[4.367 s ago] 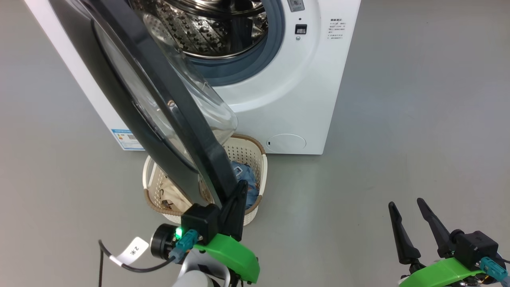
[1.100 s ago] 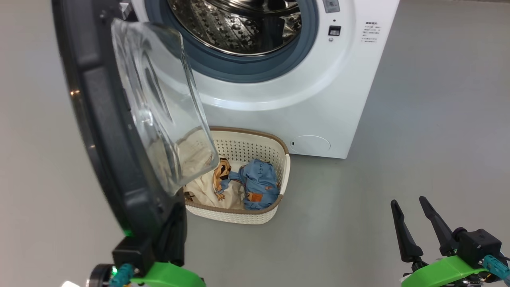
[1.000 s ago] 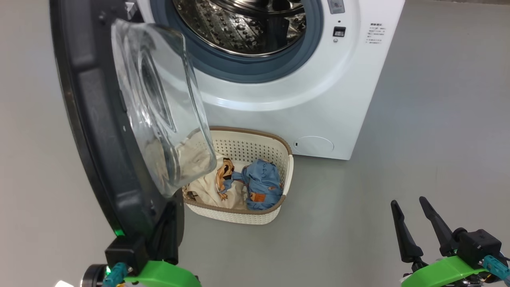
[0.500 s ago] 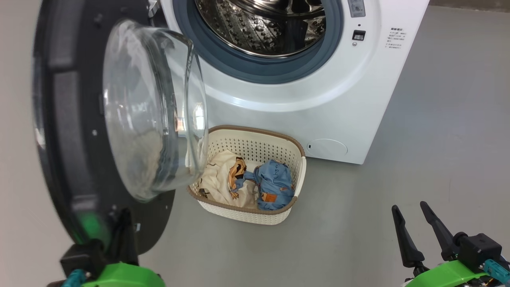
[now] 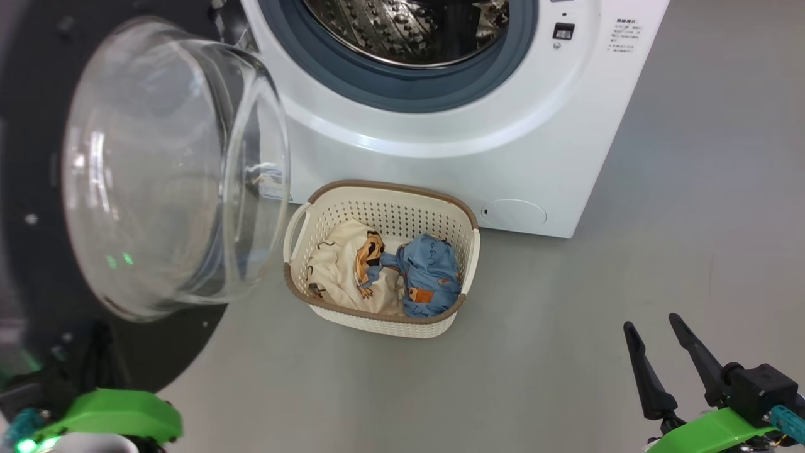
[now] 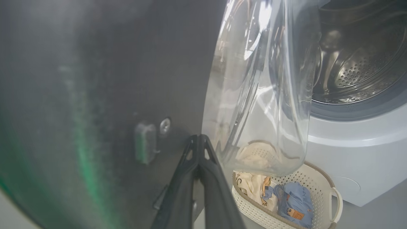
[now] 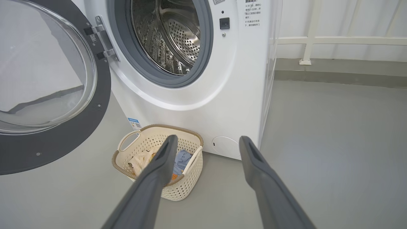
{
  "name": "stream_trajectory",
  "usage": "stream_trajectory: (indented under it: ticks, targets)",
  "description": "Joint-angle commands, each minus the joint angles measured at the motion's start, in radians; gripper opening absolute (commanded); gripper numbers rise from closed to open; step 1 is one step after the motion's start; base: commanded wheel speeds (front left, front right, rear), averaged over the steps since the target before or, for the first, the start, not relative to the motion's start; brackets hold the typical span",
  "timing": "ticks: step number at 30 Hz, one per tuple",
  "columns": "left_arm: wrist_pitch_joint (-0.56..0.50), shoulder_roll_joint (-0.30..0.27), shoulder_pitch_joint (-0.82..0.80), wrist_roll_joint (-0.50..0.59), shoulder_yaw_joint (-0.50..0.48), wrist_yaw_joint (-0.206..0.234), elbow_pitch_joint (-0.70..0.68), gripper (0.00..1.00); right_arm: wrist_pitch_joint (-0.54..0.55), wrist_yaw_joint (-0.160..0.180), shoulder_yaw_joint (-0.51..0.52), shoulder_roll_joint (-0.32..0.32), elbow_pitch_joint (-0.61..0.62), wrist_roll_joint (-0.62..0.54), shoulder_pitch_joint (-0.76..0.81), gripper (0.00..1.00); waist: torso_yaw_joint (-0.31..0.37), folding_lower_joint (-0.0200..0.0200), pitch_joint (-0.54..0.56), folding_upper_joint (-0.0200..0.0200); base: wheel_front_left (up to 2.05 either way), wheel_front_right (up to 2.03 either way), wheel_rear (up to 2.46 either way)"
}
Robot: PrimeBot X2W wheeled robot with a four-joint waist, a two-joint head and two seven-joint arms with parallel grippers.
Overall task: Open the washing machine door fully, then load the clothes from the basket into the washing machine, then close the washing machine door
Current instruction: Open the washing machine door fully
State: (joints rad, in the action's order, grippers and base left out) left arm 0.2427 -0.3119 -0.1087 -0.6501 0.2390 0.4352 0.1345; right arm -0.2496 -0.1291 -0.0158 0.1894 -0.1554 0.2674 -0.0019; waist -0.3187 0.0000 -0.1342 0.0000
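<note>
The washing machine door [image 5: 157, 176] has swung a long way round. A few seconds ago it stood edge-on over the basket [image 5: 383, 187] and hid half of it; now it fills the left of the head frame with its glass bowl facing the camera. The drum [image 5: 409, 25] mouth at the top centre is wide open.

The left hand [image 6: 199, 138] is closed, its two fingers pressed together with the tips against the door's dark inner face just beside the glass, gripping nothing. The right hand [image 5: 649, 323] waits at the lower right, its fingers spread and holding nothing, well apart from everything.

The basket sits on the floor at the foot of the washing machine [image 5: 440, 163], uncovered, with the clothes [image 5: 390, 274] lying inside it, cream on the left and blue on the right.

The opening step looks done or nearly so, and loading should come next.
</note>
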Motion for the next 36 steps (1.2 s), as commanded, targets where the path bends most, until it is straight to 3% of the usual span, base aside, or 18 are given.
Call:
stream_trajectory:
  ticks: [1, 16, 36]
  targets:
    - [0.014, -0.051, -0.054, -0.012, -0.087, 0.004, 0.007, 0.00, -0.012, -0.002, -0.021, 0.017, 0.028, 0.014, -0.031, 1.00, 0.006, 0.0000, -0.013, 0.0000, 0.00, 0.00, 0.00]
    - [0.019, -0.022, -0.117, 0.023, -0.319, -0.057, 0.111, 0.00, -0.012, -0.002, -0.022, 0.046, 0.036, 0.015, -0.051, 1.00, 0.010, 0.0000, -0.062, 0.0000, 0.00, 0.00, 0.00]
    - [0.019, 0.003, -0.220, 0.150, -0.539, -0.199, 0.307, 0.00, -0.012, -0.002, -0.038, 0.077, 0.033, 0.022, -0.067, 1.00, 0.018, 0.0000, -0.089, 0.0000, 0.00, 0.00, 0.00]
